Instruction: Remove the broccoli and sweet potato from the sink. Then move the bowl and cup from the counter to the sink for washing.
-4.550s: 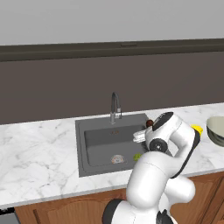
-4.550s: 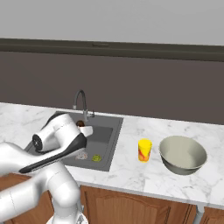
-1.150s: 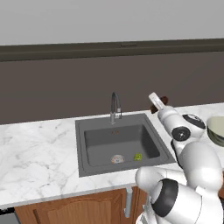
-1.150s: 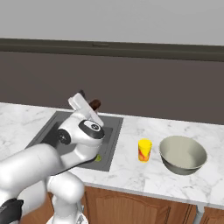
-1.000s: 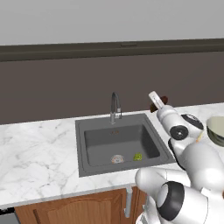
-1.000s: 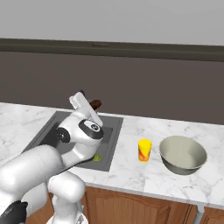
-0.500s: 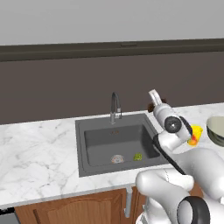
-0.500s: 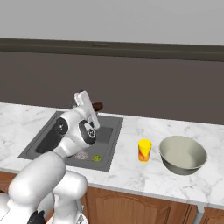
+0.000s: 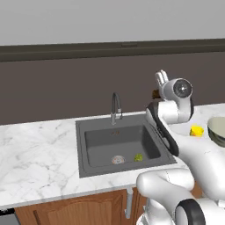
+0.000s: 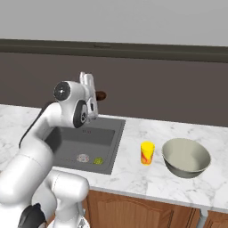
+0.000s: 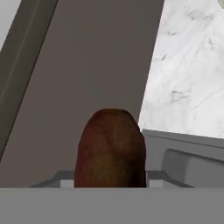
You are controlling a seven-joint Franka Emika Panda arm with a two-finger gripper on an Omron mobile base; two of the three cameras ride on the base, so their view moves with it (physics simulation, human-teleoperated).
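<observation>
White marble with grey veins makes up the desk, which runs along a dark grey-brown back wall and sits over brown wooden cabinet doors. One square dark grey recessed sink is let into the desk, with one curved chrome faucet at its rear edge and one round metal drain in its floor.

One wide round grey-green bowl with a pale cream inside stands on the desk to the right of the sink. One small bright yellow cylindrical cup stands upright between the bowl and the sink, just beside the bowl but apart from it.

One white arm is raised above the sink's right rear corner, and its bulk hides part of the sink rim in both base views. Its fingers grip the one dark brown oval sweet potato, held up in the air in front of the back wall, well above the desk.

One small lumpy yellow-green broccoli floret lies on the sink floor, just beside the drain on its right.
</observation>
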